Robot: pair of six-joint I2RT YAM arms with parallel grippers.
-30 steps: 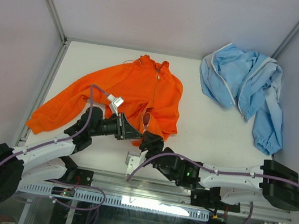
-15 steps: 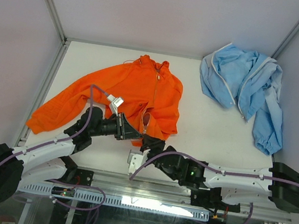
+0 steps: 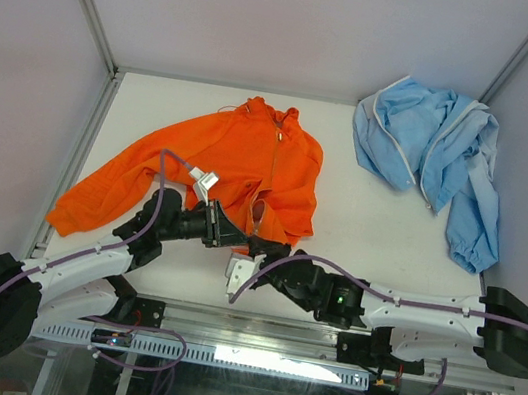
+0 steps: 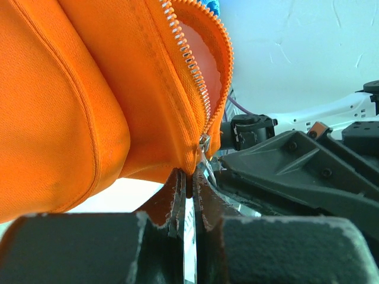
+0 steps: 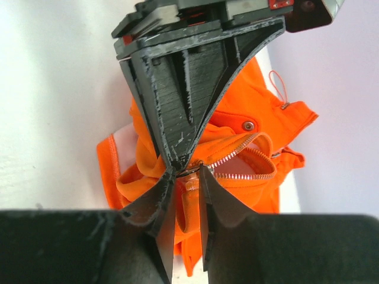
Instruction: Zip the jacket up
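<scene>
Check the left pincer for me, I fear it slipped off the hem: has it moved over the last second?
No. The left pincer holds the same spot above the table, clamped on the jacket hem.

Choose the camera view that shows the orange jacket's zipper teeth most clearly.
Left wrist: the zipper runs close up, single teeth distinct down to the slider. Right wrist shows a short curved stretch, farther off. Top external shows only a thin line on the jacket.

White links (image 3: pixel 78 276), purple cables (image 3: pixel 159 172); left claw (image 4: pixel 189 177), right claw (image 5: pixel 185 173) black, scuffed.
</scene>
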